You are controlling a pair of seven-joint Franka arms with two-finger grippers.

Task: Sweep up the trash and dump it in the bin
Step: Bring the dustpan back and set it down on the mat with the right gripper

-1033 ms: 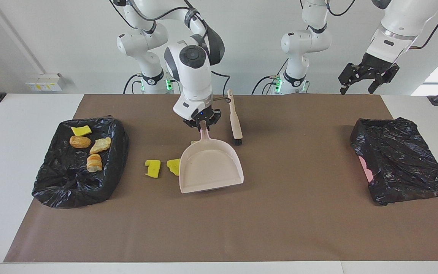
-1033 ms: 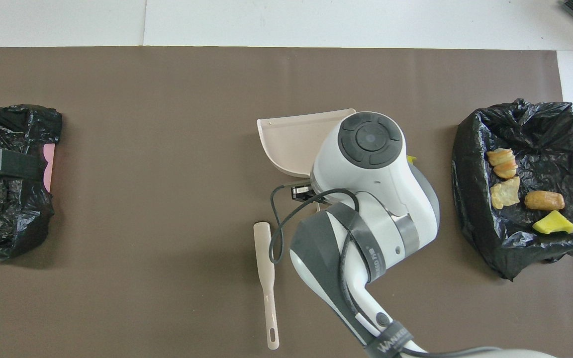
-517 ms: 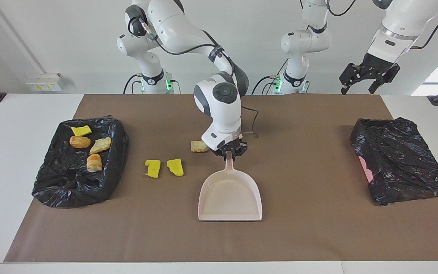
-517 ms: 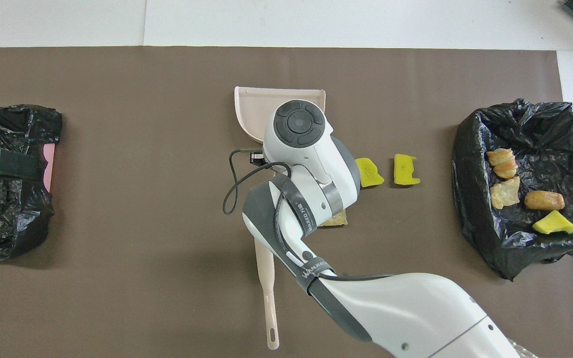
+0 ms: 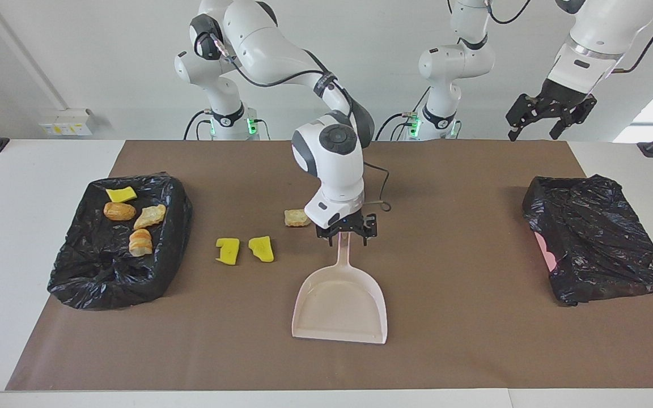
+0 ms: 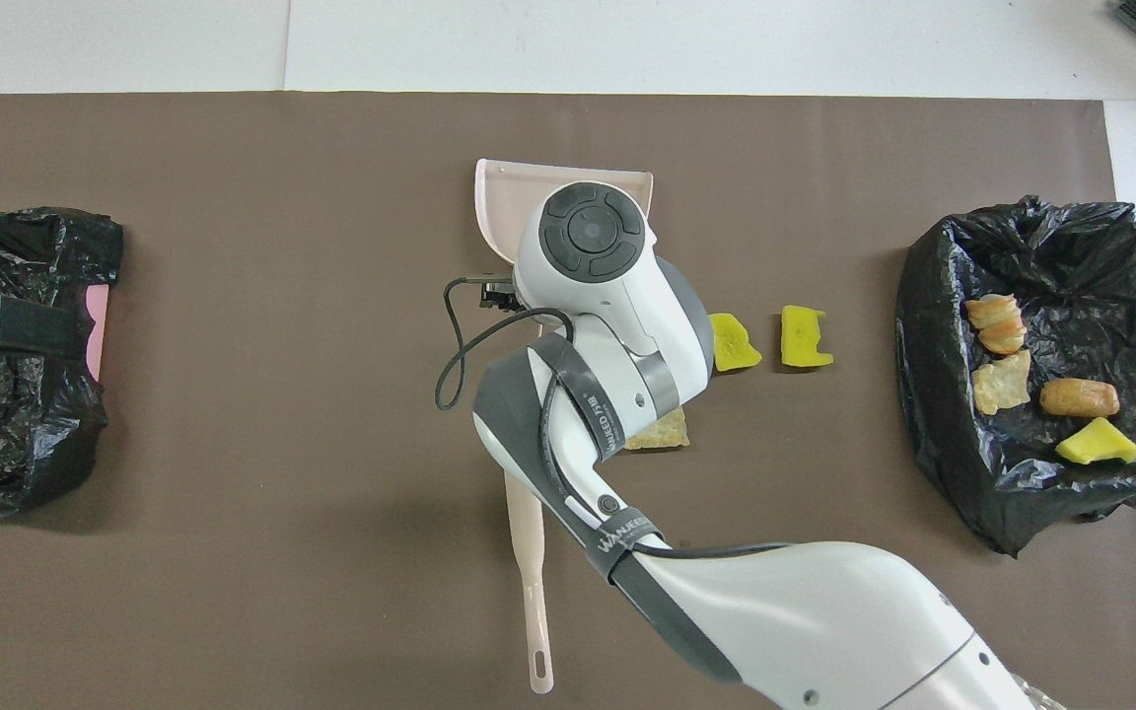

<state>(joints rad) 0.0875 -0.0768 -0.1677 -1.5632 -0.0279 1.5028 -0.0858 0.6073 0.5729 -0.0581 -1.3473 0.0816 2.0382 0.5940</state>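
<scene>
Trash (image 5: 228, 250) sits split: three scraps loose on the brown mat (image 5: 451, 334), four more inside the black-lined bin (image 5: 117, 249) at the right arm's end of the surface. Farther from the robots than the loose scraps lies the pale dustpan (image 5: 340, 309), flat on the mat. Right gripper (image 5: 347, 237) hangs low over its handle, fingers spread apart either side, seemingly not gripping it. Brush (image 6: 529, 582) lies nearer the robots. Left gripper (image 5: 550, 116) waits raised, fingers apart, over a second black bag (image 5: 598, 238).

Bright even light, soft shadows
</scene>
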